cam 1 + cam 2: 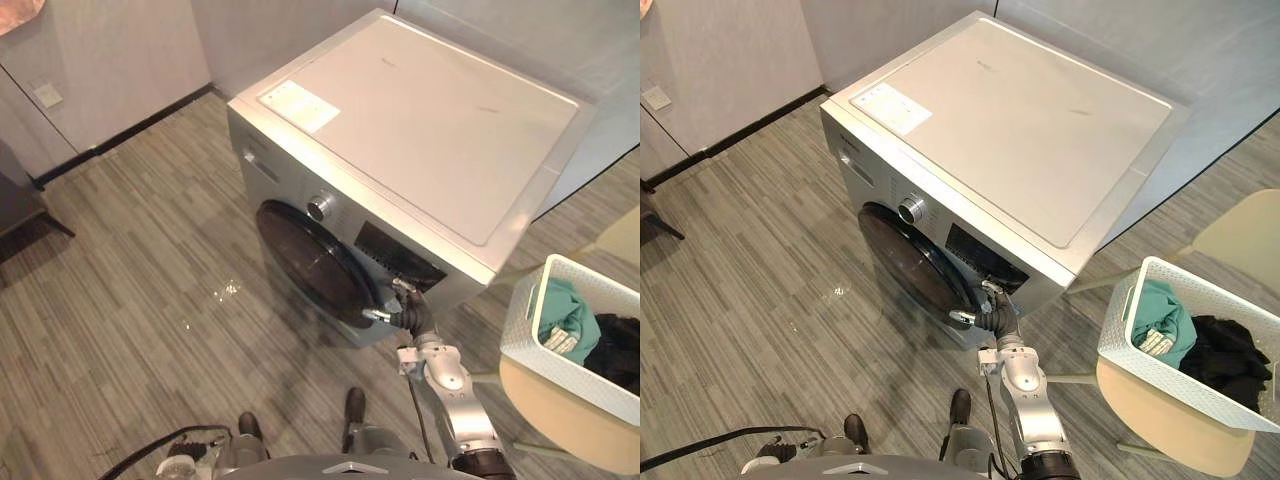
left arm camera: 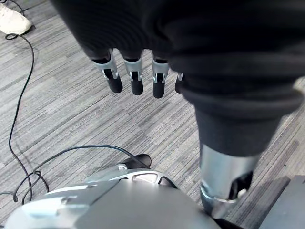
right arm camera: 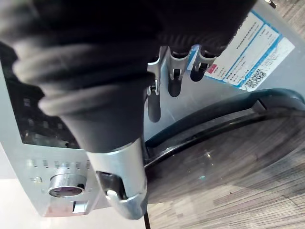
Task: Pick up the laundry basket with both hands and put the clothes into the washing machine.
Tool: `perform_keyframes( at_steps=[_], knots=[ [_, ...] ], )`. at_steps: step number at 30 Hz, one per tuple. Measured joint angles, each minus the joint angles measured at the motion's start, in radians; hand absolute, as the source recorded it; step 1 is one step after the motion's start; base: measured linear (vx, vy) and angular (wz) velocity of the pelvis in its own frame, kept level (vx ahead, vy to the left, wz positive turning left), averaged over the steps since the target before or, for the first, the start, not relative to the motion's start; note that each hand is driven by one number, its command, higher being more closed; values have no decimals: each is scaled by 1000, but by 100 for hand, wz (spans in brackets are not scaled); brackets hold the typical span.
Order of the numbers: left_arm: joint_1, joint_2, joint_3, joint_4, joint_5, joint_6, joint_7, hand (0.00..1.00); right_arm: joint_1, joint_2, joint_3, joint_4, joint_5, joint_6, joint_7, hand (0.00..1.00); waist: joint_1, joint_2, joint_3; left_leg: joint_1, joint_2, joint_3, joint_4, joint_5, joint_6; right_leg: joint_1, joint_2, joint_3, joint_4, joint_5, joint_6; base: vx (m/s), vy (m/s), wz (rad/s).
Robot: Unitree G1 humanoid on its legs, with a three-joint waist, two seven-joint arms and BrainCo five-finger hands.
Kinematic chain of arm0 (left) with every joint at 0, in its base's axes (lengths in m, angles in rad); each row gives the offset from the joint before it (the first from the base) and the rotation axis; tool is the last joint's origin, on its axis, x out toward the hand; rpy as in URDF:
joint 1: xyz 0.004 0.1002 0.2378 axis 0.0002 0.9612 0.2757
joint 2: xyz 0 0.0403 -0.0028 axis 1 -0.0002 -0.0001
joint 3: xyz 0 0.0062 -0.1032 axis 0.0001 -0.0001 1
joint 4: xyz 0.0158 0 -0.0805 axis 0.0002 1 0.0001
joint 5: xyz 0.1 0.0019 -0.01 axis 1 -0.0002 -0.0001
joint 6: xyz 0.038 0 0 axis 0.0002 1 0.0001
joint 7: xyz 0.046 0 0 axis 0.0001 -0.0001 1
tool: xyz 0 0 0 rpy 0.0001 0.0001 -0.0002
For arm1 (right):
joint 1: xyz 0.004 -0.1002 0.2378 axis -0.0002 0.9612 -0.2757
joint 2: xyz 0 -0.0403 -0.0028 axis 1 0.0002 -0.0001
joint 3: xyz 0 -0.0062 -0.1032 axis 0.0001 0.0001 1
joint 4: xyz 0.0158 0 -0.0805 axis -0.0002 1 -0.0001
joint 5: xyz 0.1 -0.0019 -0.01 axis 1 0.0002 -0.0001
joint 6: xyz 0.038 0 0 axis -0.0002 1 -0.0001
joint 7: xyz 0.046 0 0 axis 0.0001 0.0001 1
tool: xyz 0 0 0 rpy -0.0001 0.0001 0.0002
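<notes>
Right robot hand [image 1: 997, 312] beside washer door [image 1: 910, 265] edge

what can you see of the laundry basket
The laundry basket is white and plastic-looking, rectangular, with perforated lattice walls and an open top. It sits upright on a beige chair seat, to the right of the washing machine. Inside lie a teal garment and a black garment. Only the seat and the clothes touch it.
</notes>
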Motion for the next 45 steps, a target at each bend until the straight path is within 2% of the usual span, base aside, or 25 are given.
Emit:
perform_keyframes(
  at_steps=[4,6,9,11,12,14,18,19,22,25,26,27,29,32,34,38,43,45],
  knots=[
    [0,0,-52,-30,-19,-6,3,0,-140,-20,4,182,-1,12,-16,0,8,23,14,-24,-7,-19,7,3,5,-11,-9,-13,3,2,2,-22,-10,13],
    [-1,-4,-81,-60,-49,-12,8,0,-278,-44,5,327,-1,32,-43,0,17,45,35,-69,-17,-43,24,9,16,-38,-24,-31,10,9,3,-52,8,31],
    [-1,-3,-93,-67,-78,-15,14,0,-356,-56,2,436,1,34,-83,0,15,54,72,-88,-26,-57,39,13,23,-43,-36,-47,14,17,5,-89,26,17],
    [-10,-5,-122,-70,-100,-25,20,0,-481,-69,11,576,14,60,-85,0,26,77,89,-133,-36,-80,55,21,36,-69,-51,-58,15,30,6,-122,28,25],
    [-12,-8,-129,-72,-109,-29,20,0,-507,-76,14,599,19,66,-85,0,32,85,97,-140,-39,-85,55,25,40,-72,-54,-60,15,32,5,-116,34,26],
    [-9,-15,-130,-76,-127,-30,22,0,-540,-94,78,608,17,65,-33,0,43,93,123,-144,-43,-92,53,34,45,-72,-57,-64,12,36,2,-104,24,13],
    [-7,-15,-128,-73,-135,-30,21,0,-550,-37,153,616,-6,76,-33,0,48,93,126,-158,-41,-109,48,44,36,-72,-57,-83,3,34,-2,-63,9,13],
    [-8,-15,-127,-73,-135,-30,21,0,-548,-26,208,604,-17,78,-33,0,51,92,126,-157,-41,-109,46,46,37,-71,-57,-83,3,34,-2,0,0,0],
    [-7,-15,-115,-64,-134,-28,22,0,-512,-24,323,523,-39,81,-8,0,49,82,124,-151,-40,-109,33,54,39,-69,-56,-83,2,38,3,11,3,0],
    [-7,-9,-93,-56,-132,-19,22,0,-435,-23,515,389,-15,70,85,0,44,58,117,-117,-35,-109,15,60,42,-42,-48,-85,-2,43,2,85,1,-1],
    [-4,-8,-85,-54,-120,-18,22,0,-399,-13,597,357,9,65,118,0,44,42,109,-93,-34,-110,12,56,36,-14,-42,-90,-10,39,5,102,-4,1],
    [-4,-8,-84,-54,-115,-17,23,0,-389,-13,635,344,12,64,141,0,45,36,105,-83,-34,-110,9,54,36,-3,-41,-91,-14,38,6,117,-6,6],
    [-3,4,-84,-54,-111,-17,20,0,-356,0,729,307,41,52,222,0,44,5,86,-64,-34,-121,-1,54,36,27,-37,-108,-30,37,7,79,-8,17],
    [-3,24,-75,-56,-103,-17,14,0,-314,38,757,289,84,41,282,0,51,-37,61,-55,-34,-132,-2,54,36,45,-36,-112,-36,37,7,23,1,11],
    [4,29,-64,-55,-91,-12,13,0,-292,38,740,280,89,29,285,0,51,-55,50,-39,-36,-131,-2,54,37,61,-39,-110,-36,35,9,0,0,0],
    [17,28,-45,-52,-66,-5,10,0,-204,11,637,246,98,23,277,0,44,-67,26,-20,-36,-113,-13,54,36,70,-41,-98,-34,29,7,-52,14,-7],
    [18,24,-26,-44,-7,3,0,0,-61,-46,436,245,83,24,238,0,36,-72,-1,3,-35,-47,-54,56,28,37,-30,-20,-33,25,5,-78,-2,-40],
    [16,27,-27,-44,4,3,-4,0,13,-73,312,245,59,28,216,0,18,-72,-6,15,-35,-25,-62,56,28,31,-25,9,-36,25,5,14,-6,-32]
  ],
)
